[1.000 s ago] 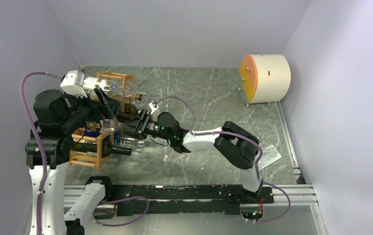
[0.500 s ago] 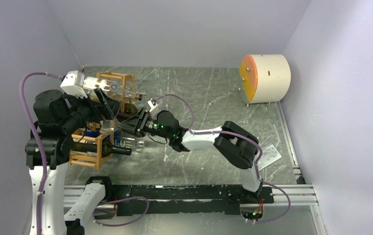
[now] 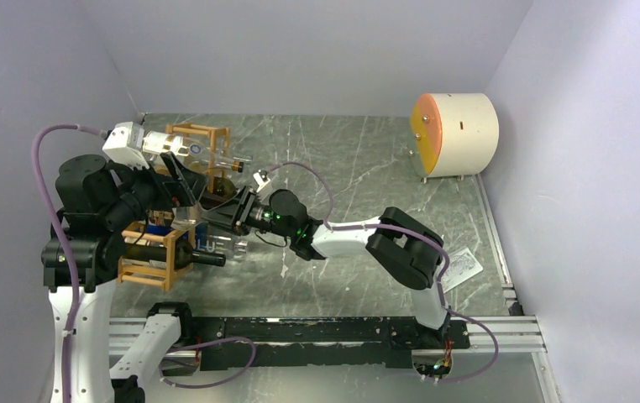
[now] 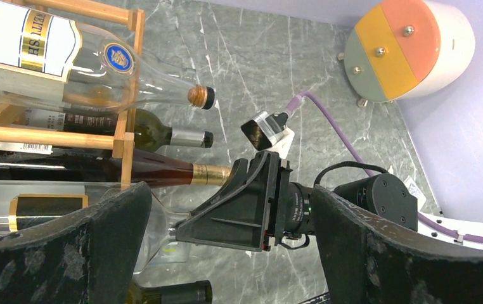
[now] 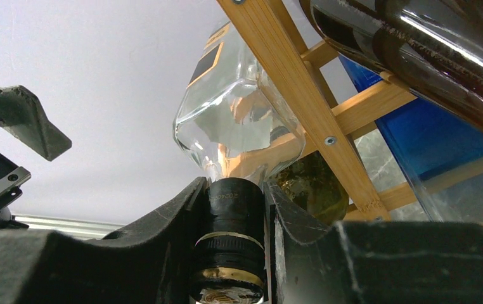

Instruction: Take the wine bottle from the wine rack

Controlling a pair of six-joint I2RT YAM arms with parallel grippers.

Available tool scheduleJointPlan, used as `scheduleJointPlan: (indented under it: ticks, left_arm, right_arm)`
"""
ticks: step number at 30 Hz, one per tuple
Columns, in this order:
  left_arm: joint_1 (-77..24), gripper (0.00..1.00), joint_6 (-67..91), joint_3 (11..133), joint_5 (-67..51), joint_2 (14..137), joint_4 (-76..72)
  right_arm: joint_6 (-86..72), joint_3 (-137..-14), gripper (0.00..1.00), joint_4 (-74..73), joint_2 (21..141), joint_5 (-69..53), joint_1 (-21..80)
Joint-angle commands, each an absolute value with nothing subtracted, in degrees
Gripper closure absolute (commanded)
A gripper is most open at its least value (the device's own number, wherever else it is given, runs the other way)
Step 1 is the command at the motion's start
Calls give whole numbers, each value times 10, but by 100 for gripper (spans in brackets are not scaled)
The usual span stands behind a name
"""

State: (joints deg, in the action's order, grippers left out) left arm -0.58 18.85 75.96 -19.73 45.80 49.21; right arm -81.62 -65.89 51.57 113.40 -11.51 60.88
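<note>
From the top view I have the open rack of thin light-brown wooden bars (image 3: 155,252) sitting at about 9 o'clock on the grey-green marbled table (image 3: 342,159). It is loaded with bottles lying on their sides, necks pointing toward 3 o'clock. My right end effector (image 3: 218,217) reaches in from the 3 o'clock side and is clenched on the neck of the clear glass bottle with a black cap (image 5: 239,126). In the right wrist view both pads (image 5: 175,221) press against the cap, one on each side. That bottle lies in the rack, its body behind the wooden bars and only its shoulder and neck sticking out at the front. My left end effector (image 4: 229,190) hangs over the rack, its fingers (image 4: 55,253) spread wide, released, touching nothing that I can see. In the left wrist view, toward 12 o'clock from the held bottle lie a bottle of reddish wine with gold foil (image 4: 131,172), then a dark green bottle (image 4: 156,136), then a clear bottle with a white and gold label (image 4: 55,57). A dark bottle (image 3: 192,257) pokes out of the nearest cell at 6 o'clock of the rack. A cream drum with an orange face (image 3: 455,134) stands at 1 o'clock, well apart from the rack, and a sheet of printed paper (image 3: 464,264) lies at 4 o'clock
</note>
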Motion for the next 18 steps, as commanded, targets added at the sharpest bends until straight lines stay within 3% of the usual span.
scheduleJointPlan:
  ticks: [1, 18]
  left_arm:
    - [0, 2, 188, 781, -200, 451, 493]
    - [0, 2, 203, 786, -210, 458, 482]
  right_arm:
    - [-820, -663, 100, 580, 1103, -136, 601]
    - [-875, -614, 100, 657, 1035, -155, 581]
